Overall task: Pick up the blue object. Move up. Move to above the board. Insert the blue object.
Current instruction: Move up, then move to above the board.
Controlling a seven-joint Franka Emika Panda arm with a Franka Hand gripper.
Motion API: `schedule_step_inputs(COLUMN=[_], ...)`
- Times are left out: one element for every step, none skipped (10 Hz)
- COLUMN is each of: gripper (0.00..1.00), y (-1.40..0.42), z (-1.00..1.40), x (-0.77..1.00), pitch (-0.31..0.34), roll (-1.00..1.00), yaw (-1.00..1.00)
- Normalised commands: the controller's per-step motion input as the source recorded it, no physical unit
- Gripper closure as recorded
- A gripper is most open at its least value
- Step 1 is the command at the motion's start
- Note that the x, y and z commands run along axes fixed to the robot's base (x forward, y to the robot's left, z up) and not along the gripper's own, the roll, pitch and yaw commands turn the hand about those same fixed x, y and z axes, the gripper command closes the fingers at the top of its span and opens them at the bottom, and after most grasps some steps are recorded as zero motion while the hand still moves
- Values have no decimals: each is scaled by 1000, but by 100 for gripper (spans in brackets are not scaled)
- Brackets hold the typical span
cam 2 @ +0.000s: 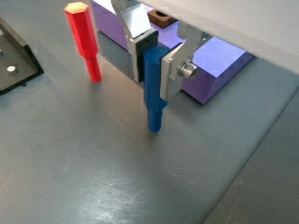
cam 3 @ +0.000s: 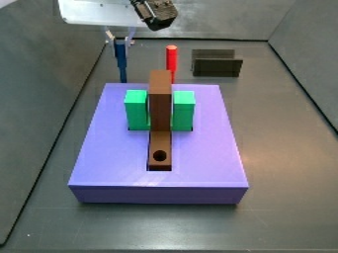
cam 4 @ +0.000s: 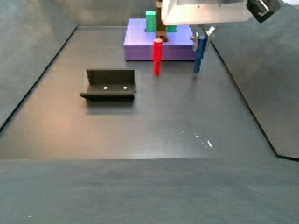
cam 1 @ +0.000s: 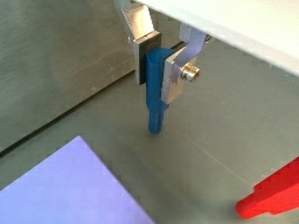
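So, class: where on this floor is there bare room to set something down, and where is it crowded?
Bare floor spreads between the fixture and the near edge. Crowded: beside the board, where the red peg stands and the hand holds the blue object.

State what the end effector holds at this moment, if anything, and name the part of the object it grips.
The end effector grips the blue peg by its upper end, silver fingers on opposite sides; its lower part hangs free, beside the lavender board.

gripper (cam 2: 156, 54): white housing — flat silver finger plates, dark pads
fingers (cam 1: 179, 72): silver, one round screw
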Motion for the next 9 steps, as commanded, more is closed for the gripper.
schedule_step_inputs(gripper=[100, 100, 100, 100, 100, 100, 100, 100, 100], y=[0, -27, -34, -24, 0, 8, 1, 0, 5], z=[833, 850, 537, 325, 1400, 1400, 1400, 1400, 877], x=[0, 10, -39, -22, 0, -13, -70, -48, 49], pitch=[0, -10, 21, 13, 0, 18, 6, -9, 84], roll=[0, 0, -21, -38, 0, -1, -27, -45, -48], yaw=[0, -40, -33, -20, 0, 8, 2, 0, -4])
